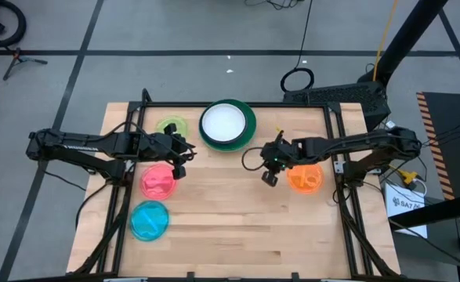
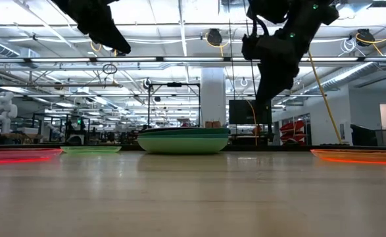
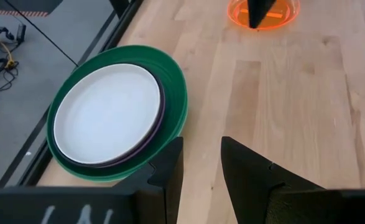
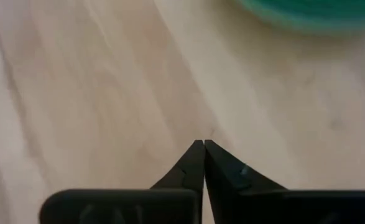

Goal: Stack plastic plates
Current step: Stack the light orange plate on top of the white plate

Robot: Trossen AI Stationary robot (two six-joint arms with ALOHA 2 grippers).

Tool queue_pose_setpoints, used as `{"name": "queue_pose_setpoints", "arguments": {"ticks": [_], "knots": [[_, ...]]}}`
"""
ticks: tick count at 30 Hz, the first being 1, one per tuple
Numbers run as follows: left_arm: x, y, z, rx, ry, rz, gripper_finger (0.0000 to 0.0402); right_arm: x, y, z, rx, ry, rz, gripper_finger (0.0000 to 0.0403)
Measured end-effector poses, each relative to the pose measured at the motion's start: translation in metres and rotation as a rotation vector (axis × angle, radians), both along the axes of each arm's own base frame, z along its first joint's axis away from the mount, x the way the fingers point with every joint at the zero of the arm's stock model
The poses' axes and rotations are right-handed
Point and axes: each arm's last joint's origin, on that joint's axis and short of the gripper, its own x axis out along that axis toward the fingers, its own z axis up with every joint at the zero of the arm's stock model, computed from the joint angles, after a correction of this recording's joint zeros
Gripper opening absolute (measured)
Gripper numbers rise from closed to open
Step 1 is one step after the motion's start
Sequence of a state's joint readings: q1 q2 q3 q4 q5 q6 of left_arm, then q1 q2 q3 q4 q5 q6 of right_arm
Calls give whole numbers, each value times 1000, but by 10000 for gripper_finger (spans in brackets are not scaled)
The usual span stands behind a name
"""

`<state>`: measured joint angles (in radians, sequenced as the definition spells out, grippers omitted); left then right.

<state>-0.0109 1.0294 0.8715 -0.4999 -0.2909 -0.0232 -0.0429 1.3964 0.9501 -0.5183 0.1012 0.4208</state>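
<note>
Just beside my right hand (image 1: 270, 177), clenched empty: orange plate (image 1: 305, 178). Left hand (image 1: 181, 160) released, pink plate (image 1: 158, 181) beneath.

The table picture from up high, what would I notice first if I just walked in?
Probably the stack of plates at the table's far edge: a white plate on top, with dark green rims around it. Next, the bright single plates: the pink plate and blue plate on the left, the orange plate on the right. The left claw hangs open beside the pink one, and the right claw is shut next to the orange one.
</note>
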Motion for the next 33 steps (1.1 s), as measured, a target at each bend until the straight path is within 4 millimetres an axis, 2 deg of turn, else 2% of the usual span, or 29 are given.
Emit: {"name": "queue_pose_setpoints", "arguments": {"ticks": [7,15,23,33], "knots": [[0,0,0,9,0,-7,115,-15,10,-7,201,158,-145,60],[0,0,0,30,9,-23,115,-34,16,-20,260,409,-421,110],[0,0,0,42,13,-32,115,-25,20,-49,236,539,-467,109],[0,0,0,51,16,-39,115,-19,19,-73,191,636,-471,89]]}}
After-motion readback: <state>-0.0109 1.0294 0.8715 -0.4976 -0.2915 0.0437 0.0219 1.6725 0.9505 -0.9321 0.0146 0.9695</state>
